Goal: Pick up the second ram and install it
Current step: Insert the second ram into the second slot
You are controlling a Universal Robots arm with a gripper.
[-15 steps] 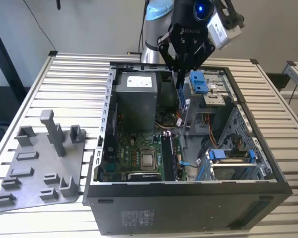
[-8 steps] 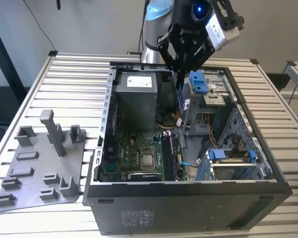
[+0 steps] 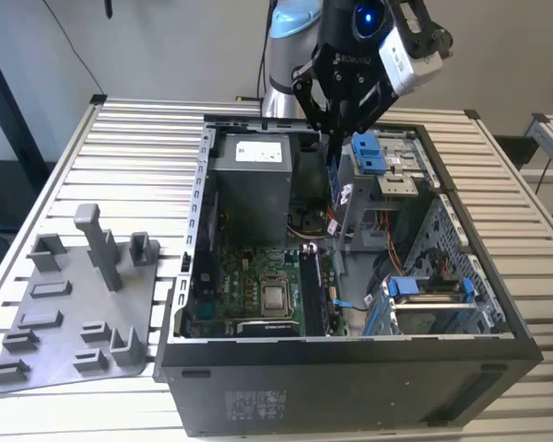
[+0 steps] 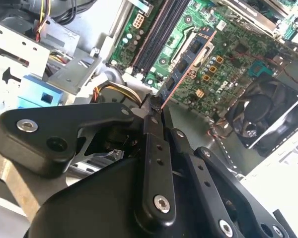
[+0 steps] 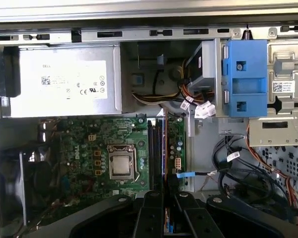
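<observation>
The gripper (image 3: 335, 124) is clamped narrow on the upper end of the second ram (image 3: 333, 177). In the exterior view the stick hangs from the fingertips toward six o'clock, its long axis near upright, above the open computer case (image 3: 350, 368). The memory slots (image 3: 315, 290) lie further toward six o'clock on the motherboard (image 3: 249, 285), apart from the stick's lower end (in the first wrist view the stick (image 5: 165, 148), edge-on, appears to run along the slots, not across them). The arm stands at the case's twelve o'clock wall, wrist pointing down.
</observation>
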